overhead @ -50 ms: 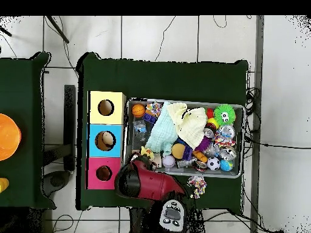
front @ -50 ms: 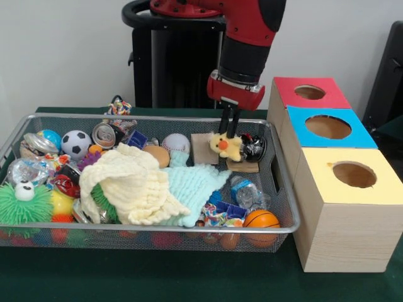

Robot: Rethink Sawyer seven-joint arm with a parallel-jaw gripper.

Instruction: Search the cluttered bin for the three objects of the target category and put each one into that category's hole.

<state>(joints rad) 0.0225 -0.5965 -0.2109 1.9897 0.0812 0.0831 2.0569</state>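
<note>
No text, label, brand or number can be read on anything here

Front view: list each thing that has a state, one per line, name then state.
claw: fingers down at the yellow plush duck, close together; open or shut unclear.
yellow plush duck: tilted, above the wooden blocks in the bin, at the claw's tips.
wire mesh bin: full, cluttered.
cream cloth: crumpled over toys.
mint cloth: crumpled beside it.
red box, blue box, yellow box: holes open.
</note>
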